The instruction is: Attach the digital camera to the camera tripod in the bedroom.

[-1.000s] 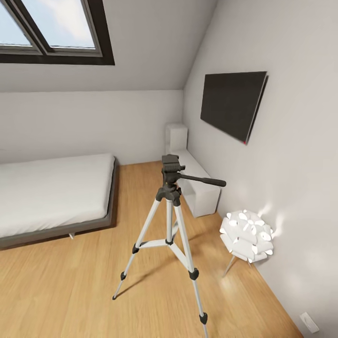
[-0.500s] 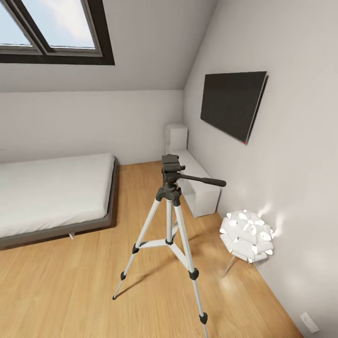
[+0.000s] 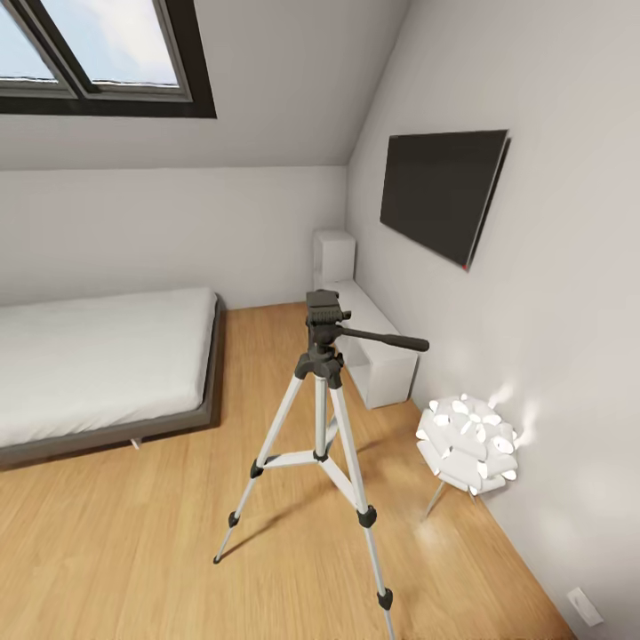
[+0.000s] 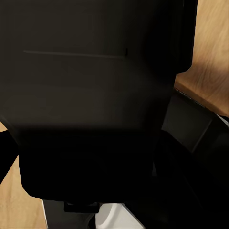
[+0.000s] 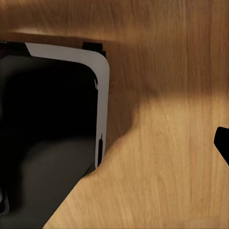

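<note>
The tripod (image 3: 322, 391) stood upright on the wood floor (image 3: 133, 533) of the bedroom (image 3: 267, 204), in front of the robot, with its three legs spread. Its black head (image 3: 324, 313) carried nothing on top, and the pan handle (image 3: 382, 339) pointed toward the robot's right. How far the tripod was from either hand, I could not tell.

Close in front of the left wrist there was a big dark boxy shape (image 4: 86, 95), so near that its edges were hard to read. I could not tell whether this was the camera or a part of the robot. For the left gripper, I could not tell how wide its fingers were or whether they held anything. Past this dark shape, a strip of the floor (image 4: 210, 47) was visible.

Below the right wrist lay the floor (image 5: 162, 143), and beside it a black body with a white rim (image 5: 47, 143), apparently a part of the robot. A small dark tip (image 5: 223, 143) came in at the edge of that view. For the right gripper also, I could not tell whether it was wide or closed, or whether it held something.

Beyond the tripod, a low bed (image 3: 98, 364) stood on the robot's left side under a skylight (image 3: 98, 53). On the right wall hung a dark screen (image 3: 440, 191), with a white bench (image 3: 378, 351) under it and a white lamp (image 3: 468, 444) near the tripod's feet.
</note>
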Robot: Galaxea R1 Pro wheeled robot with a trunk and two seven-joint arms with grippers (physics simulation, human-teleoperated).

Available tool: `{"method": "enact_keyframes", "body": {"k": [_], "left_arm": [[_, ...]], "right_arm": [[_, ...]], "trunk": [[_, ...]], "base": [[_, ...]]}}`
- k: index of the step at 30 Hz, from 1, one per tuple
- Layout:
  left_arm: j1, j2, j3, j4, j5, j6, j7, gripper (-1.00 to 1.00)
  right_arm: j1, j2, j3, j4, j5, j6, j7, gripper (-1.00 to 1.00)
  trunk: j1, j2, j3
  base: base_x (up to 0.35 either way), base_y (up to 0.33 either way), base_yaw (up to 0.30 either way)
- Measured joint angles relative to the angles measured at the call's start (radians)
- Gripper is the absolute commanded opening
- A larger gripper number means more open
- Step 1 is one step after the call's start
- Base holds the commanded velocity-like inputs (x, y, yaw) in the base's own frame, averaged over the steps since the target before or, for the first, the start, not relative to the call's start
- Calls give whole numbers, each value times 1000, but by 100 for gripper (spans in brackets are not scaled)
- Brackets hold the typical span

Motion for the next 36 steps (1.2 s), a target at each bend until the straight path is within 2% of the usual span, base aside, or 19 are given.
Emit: {"method": "enact_keyframes", "body": {"k": [15,26,29,31,34,36], "left_arm": [[0,0,0,0,0,0,0,-100],[0,1,1,0,0,0,1,-100],[0,1,1,0,0,0,1,-100],[0,1,1,0,0,0,1,-100],[0,1,1,0,0,0,1,-100],[0,1,1,0,0,-1,1,-100]], "right_arm": [[0,-1,0,0,0,0,0,100],[0,-5,-1,-23,19,-2,5,100],[-2,-3,-1,-74,21,3,11,100],[-2,-2,-1,-158,26,17,14,100],[-3,-1,-1,-310,29,79,15,100],[-3,-1,-2,-431,27,168,15,100]], "trunk": [[0,0,-2],[0,0,-2],[0,0,-2],[0,0,-2],[0,0,-2],[0,0,-2]], "base": [[0,0,0],[0,0,0],[0,0,0],[0,0,0],[0,0,0],[0,0,0]]}}
